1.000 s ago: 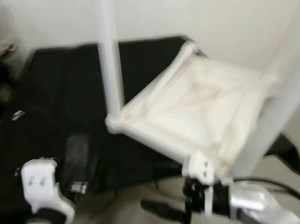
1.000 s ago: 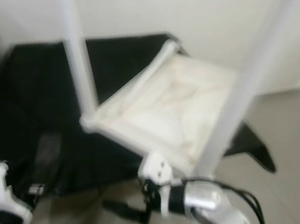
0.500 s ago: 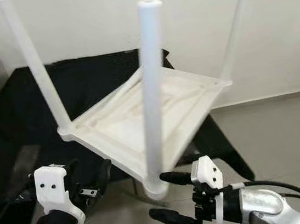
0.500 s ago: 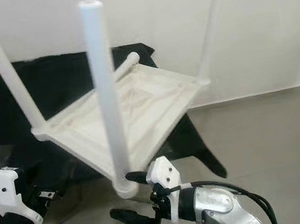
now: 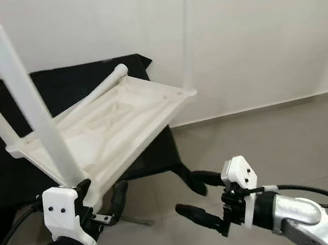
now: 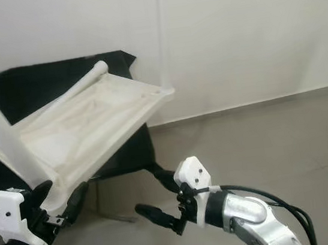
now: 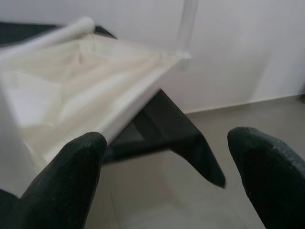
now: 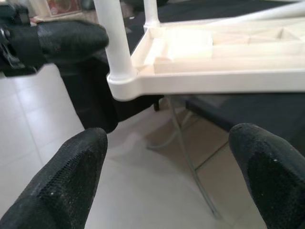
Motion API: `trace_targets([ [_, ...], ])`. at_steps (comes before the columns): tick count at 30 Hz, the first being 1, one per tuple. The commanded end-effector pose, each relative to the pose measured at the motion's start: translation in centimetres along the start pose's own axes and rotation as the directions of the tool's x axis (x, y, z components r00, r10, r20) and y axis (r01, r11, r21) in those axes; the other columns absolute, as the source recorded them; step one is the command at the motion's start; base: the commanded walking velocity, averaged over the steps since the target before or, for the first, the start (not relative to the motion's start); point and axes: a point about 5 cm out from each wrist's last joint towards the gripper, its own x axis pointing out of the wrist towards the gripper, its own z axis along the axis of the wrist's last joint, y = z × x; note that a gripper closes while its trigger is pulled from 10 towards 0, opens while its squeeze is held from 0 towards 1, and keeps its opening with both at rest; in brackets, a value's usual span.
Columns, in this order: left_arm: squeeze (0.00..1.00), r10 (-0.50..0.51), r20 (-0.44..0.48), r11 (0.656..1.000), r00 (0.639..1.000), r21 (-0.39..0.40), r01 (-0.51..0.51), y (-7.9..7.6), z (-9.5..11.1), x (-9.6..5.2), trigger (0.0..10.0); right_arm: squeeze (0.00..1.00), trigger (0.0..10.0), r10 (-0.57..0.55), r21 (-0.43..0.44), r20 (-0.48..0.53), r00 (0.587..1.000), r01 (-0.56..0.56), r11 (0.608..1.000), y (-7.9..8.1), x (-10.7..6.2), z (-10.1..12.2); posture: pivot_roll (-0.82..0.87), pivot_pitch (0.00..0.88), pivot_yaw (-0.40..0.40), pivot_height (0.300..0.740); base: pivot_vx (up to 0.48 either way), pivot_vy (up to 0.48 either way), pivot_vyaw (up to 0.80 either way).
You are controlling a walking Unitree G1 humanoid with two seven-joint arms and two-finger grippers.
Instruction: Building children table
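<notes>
The white children's table (image 5: 104, 127) lies upside down and tilted on a black surface, with its legs pointing up. A thick leg (image 5: 28, 104) rises from the near corner, and a thin-looking leg (image 5: 186, 35) stands at the far corner. Another white tube (image 5: 102, 88) lies along the back edge. My left gripper (image 5: 101, 194) is open just in front of the near corner, with its fingers either side of the table's edge. My right gripper (image 5: 199, 196) is open over the floor, to the right of that corner, and holds nothing. In the right wrist view the corner (image 8: 124, 88) is ahead of the fingers (image 8: 62, 181).
A black folding table (image 5: 156, 154) carries the white one; its thin metal leg (image 8: 188, 157) reaches the floor near my right gripper. Grey tiled floor (image 5: 287, 136) opens to the right. A white wall (image 5: 249, 33) stands close behind.
The whole view has swung to the right and sharpened. The table's near corner, before between both grippers, now sits at my left gripper. Both grippers remain open.
</notes>
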Motion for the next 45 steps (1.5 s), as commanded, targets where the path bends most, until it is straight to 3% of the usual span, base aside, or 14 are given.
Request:
trace_targets([
  [1,0.0,-0.034,-0.019,0.999,0.999,-0.009,0.033,-0.6,-0.1,-0.2,10.0,0.0,10.0,-0.069,-0.016,0.008,0.998,0.069,0.997,-1.1,-0.3,0.1,0.0,0.111,-0.046,0.74,0.0,-0.48,0.0],
  [11,0.0,-0.106,-0.016,0.994,0.994,-0.009,0.106,-1.8,-0.1,0.2,10.0,0.0,10.0,-0.162,-0.051,0.017,0.987,0.163,0.985,-2.7,-0.4,0.4,0.0,0.108,-0.053,0.74,0.0,-0.48,0.0],
  [15,0.0,-0.087,0.006,0.996,0.996,-0.005,0.087,-1.7,0.1,1.0,10.0,0.0,10.0,-0.195,-0.064,0.021,0.981,0.196,0.978,-3.0,-0.3,0.3,-0.01,0.108,-0.055,0.74,0.0,-0.48,0.0],
  [18,0.0,-0.008,0.021,1.0,1.0,0.026,0.007,-0.9,0.0,1.8,10.0,0.0,10.0,-0.214,-0.069,0.022,0.977,0.215,0.974,-3.0,-0.2,0.2,-0.01,0.105,-0.056,0.74,0.0,-0.21,0.0],
  [23,0.0,0.034,0.037,0.999,0.999,0.011,-0.035,-0.5,-0.2,1.9,10.0,0.0,10.0,-0.237,-0.065,0.027,0.971,0.238,0.969,-3.2,-0.2,0.1,-0.02,0.103,-0.058,0.74,0.0,0.0,0.0],
  [27,0.0,0.06,0.039,0.996,0.997,0.058,-0.063,-0.5,-0.2,2.0,10.0,0.0,10.0,-0.263,-0.09,0.035,0.964,0.265,0.96,-3.5,0.0,0.0,-0.01,0.099,-0.063,0.74,0.0,0.0,0.0],
  [33,0.0,0.068,0.049,0.997,0.996,0.029,-0.07,-0.4,-0.3,2.3,10.0,0.0,10.0,-0.233,-0.134,0.011,0.972,0.233,0.963,-3.3,0.2,-0.2,-0.01,0.093,-0.066,0.74,0.041,0.0,0.4],
  [45,0.0,0.051,0.062,0.998,0.997,0.032,-0.053,-0.7,-0.6,2.7,10.0,0.0,10.0,-0.171,-0.176,-0.028,0.985,0.164,0.971,-2.9,0.4,-0.5,-0.01,0.086,-0.07,0.74,0.412,0.0,0.53],
])
